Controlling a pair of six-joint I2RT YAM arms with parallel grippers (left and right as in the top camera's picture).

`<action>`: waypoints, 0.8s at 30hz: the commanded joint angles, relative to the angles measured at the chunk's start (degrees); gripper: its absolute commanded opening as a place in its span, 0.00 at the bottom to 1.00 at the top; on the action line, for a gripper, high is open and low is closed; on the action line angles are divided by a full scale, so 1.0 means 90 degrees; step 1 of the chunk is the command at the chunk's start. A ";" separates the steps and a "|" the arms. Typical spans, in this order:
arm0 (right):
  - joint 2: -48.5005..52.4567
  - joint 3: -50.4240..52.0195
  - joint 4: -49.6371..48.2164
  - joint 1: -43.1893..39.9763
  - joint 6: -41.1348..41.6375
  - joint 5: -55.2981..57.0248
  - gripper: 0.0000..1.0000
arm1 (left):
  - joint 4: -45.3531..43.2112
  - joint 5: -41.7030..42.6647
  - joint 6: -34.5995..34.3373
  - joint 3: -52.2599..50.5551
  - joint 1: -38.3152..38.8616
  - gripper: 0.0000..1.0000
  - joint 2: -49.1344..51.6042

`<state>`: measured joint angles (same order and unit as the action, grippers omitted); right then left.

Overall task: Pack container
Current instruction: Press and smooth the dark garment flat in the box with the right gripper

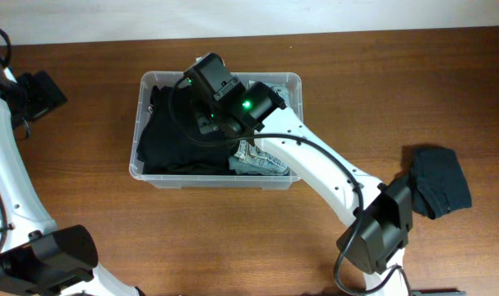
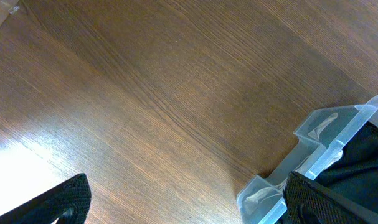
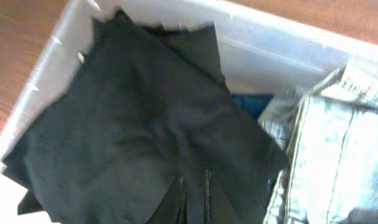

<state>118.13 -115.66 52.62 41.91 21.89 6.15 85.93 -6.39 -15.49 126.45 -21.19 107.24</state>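
Upper centre of the overhead view, the container (image 1: 163, 76) sits on the wooden table (image 1: 93, 205), holding a black garment (image 1: 171, 140) and pale jeans (image 1: 261, 160). Over the garment the right gripper (image 1: 204, 122) is clenched (whether it pinches cloth, I cannot tell); the left gripper (image 2: 185, 199), upper left, is spread wide and empty.

Overhead view: even, moderate light; soft shadows. Left wrist view: sharp, with white glare on the table (image 2: 164, 106) toward 8 o'clock. Right wrist view: blurred throughout; container (image 3: 282, 34) wall washed out at 7 o'clock; black cloth (image 3: 139, 143) shows little detail.
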 commanded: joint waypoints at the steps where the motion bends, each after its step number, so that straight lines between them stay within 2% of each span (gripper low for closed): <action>1: 0.0231 0.0168 0.0136 -0.0036 0.0172 -0.0151 0.05 | -0.0015 -0.0002 -0.0061 0.0068 -0.0010 0.99 -0.0155; 8: 0.0712 0.0197 0.0597 -0.0041 0.0457 -0.0357 0.06 | -0.0015 -0.0002 -0.0061 0.0068 -0.0010 0.99 -0.0155; 15: 0.1161 0.0197 0.0614 -0.0041 0.0454 -0.0612 0.06 | -0.0015 -0.0002 -0.0061 0.0068 -0.0010 0.99 -0.0155; 24: 0.0903 -0.0170 0.0559 -0.0041 0.0420 -0.0612 0.05 | -0.0015 -0.0002 -0.0061 0.0068 -0.0010 0.99 -0.0155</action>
<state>126.76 -114.85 57.80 41.80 25.50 1.56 85.93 -6.39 -15.49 126.45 -21.19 107.24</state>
